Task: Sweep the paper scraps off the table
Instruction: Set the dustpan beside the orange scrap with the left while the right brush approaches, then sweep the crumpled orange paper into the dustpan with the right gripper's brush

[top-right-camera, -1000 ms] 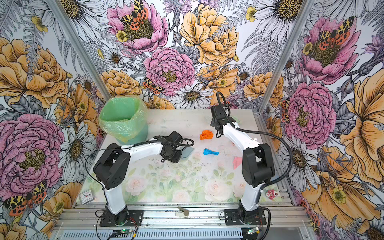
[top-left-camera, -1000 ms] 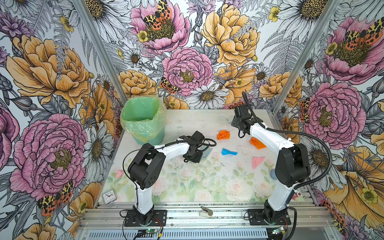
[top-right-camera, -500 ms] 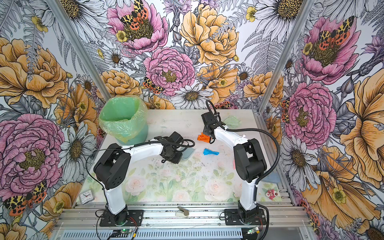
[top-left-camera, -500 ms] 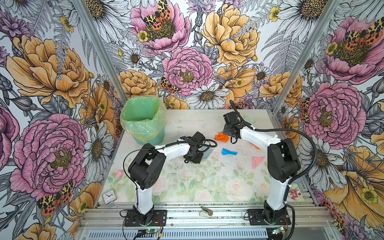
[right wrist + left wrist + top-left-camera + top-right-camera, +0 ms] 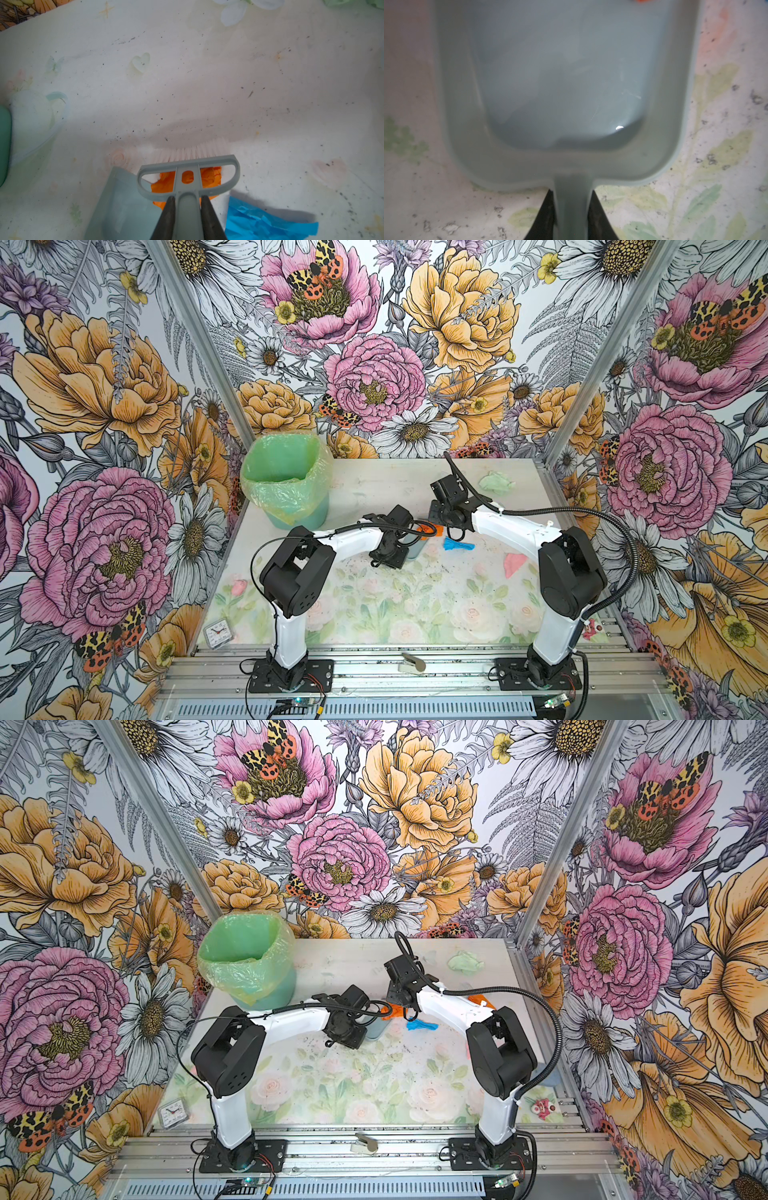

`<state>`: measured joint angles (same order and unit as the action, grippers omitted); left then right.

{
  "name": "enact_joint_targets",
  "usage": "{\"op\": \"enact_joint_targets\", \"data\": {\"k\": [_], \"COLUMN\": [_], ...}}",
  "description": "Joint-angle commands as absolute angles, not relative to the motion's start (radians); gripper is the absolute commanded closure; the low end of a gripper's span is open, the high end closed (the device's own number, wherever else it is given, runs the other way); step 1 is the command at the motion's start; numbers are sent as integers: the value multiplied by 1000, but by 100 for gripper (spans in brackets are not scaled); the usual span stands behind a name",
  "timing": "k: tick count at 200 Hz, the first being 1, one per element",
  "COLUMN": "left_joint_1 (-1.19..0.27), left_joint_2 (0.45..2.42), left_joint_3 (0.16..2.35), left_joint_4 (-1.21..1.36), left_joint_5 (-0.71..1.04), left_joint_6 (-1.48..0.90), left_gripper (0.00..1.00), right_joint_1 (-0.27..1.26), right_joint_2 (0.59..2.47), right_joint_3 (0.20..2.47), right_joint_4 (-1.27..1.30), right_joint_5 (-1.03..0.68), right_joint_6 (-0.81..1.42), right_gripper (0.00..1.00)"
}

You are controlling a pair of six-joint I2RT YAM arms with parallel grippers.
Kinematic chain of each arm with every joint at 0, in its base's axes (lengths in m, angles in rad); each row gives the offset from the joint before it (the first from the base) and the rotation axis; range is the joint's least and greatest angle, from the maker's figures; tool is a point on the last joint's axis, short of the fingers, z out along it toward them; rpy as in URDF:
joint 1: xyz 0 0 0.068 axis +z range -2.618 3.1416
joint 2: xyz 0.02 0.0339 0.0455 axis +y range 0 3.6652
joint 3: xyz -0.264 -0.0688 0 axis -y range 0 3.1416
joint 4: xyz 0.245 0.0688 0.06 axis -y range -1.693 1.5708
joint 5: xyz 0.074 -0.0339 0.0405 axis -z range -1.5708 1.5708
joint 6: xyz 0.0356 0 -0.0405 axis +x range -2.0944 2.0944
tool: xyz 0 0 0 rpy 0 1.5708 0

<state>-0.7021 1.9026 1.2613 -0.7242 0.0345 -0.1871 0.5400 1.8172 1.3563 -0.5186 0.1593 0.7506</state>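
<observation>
In both top views the left end effector (image 5: 403,549) sits low over the middle of the tabletop (image 5: 374,485), with the grey-blue dustpan (image 5: 415,549) just ahead of it. The right end effector (image 5: 438,516) reaches in from the other side and points down at an orange scrap (image 5: 428,529) at the dustpan's mouth. Of the other paper scraps, a blue scrap (image 5: 458,545) lies just beside the dustpan. A pink scrap (image 5: 514,564) lies nearer the right arm, and a pale green scrap (image 5: 496,483) lies near the far right corner. A green-lined bin (image 5: 286,485) stands at the far left.

In the left wrist view the two dark fingers (image 5: 546,214) are closed tight on the dustpan's handle. The pan lies flat on the tabletop, and a sliver of orange shows at its far lip.

In the right wrist view the fingers (image 5: 169,214) are clamped on the handle of the brush (image 5: 187,163), whose pale bristles (image 5: 191,151) touch the tabletop. The orange scrap is bunched under the brush head, against the dustpan's open edge. The blue scrap lies just beside it, on the side away from the dustpan.
</observation>
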Motion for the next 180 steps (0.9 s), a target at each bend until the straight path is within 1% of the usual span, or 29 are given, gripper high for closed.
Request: {"op": "enact_joint_targets", "data": {"k": [1,27,48,101,135,167,180], "left_joint_1": [-712,-712,-713,-713,-713,-713,-713], "left_joint_2": [1916,1916,1919,1908,1904,1908,1910], "left_joint_3": [1285,1283,1282,1271,1264,1265,1269], "left_joint_4": [-700,-689,-686,-687,-687,-687,-688], "left_joint_5": [44,53,55,54,54,55,58], "left_joint_6": [-206,-211,-212,-207,-206,-207,-207], "left_gripper": [94,94,94,94,94,94,94], "right_joint_1": [559,560,556,473,422,408,408], "right_joint_2": [1781,1775,1765,1714,1712,1699,1696], "right_joint_3": [1347,1329,1332,1386,1422,1415,1403], "right_joint_4": [-516,-498,-494,-542,-602,-649,-656], "right_joint_5": [59,-23,-23,182,272,392,408], "right_joint_6": [784,810,802,703,604,516,486], "right_gripper": [100,100,100,100,100,100,100]}}
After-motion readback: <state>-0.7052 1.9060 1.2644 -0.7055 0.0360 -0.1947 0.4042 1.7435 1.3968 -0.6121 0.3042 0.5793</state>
